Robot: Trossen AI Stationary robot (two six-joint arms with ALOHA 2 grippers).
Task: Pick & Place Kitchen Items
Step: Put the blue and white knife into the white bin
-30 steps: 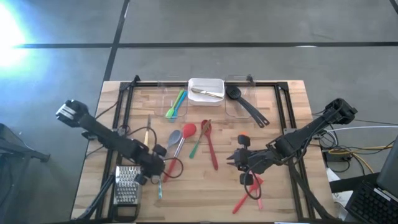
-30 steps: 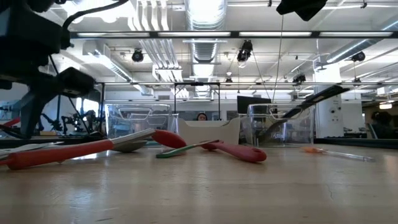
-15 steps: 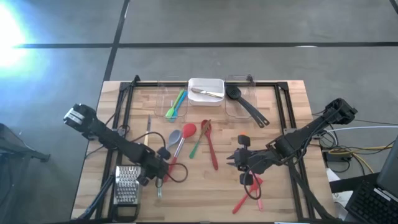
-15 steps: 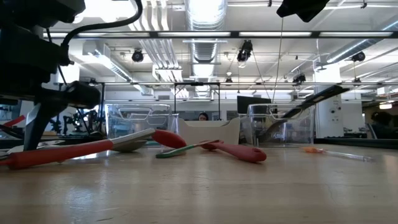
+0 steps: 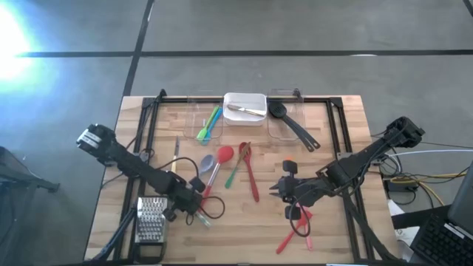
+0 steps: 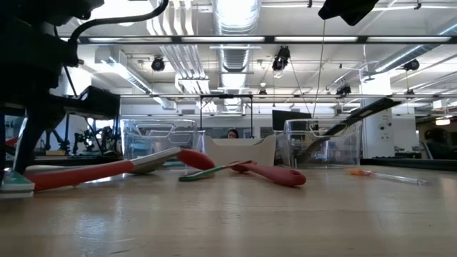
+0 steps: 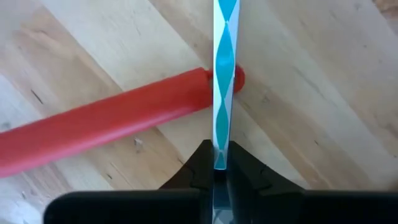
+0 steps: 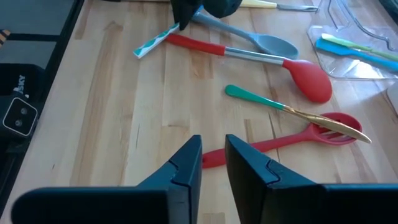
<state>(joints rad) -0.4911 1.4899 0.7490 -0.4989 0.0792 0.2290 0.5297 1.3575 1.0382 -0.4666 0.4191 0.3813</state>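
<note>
My left gripper (image 5: 194,210) stands at the table's near left, beside the metal grater (image 5: 150,220), shut on a slim teal-and-white striped utensil (image 7: 224,68). That utensil crosses the end of a red spoon's handle (image 7: 112,118). More kitchen items lie mid-table: the red spoon (image 5: 222,157), a grey spoon (image 5: 206,163), a green-handled knife (image 5: 236,168) and a red slotted spoon (image 5: 249,170). My right gripper (image 8: 213,155) hovers open above the table's right half, nothing between its fingers; red and pink utensils (image 5: 294,233) lie on the table near it. My left gripper pinches the striped utensil near one end (image 7: 219,158) between its two fingers. The fingers come steeply from above, and the utensil runs away from them along the table. It passes over the red handle's tip (image 7: 237,77). Its free end (image 8: 140,51) looks low at the tabletop.
At the far edge stand a clear tray with green and blue utensils (image 5: 209,124), a white dish (image 5: 244,98) with metal cutlery, and a clear tray with a black spoon (image 5: 292,125). A yellow-handled knife (image 5: 176,155) lies at the left. Bare wood lies between the two grippers.
My left gripper has gone a little toward the near edge and down, rolled, and shut on the striped utensil. The utensil has swung from lying near-to-far into a slant, its free end toward the table's right. My right arm has kept still.
</note>
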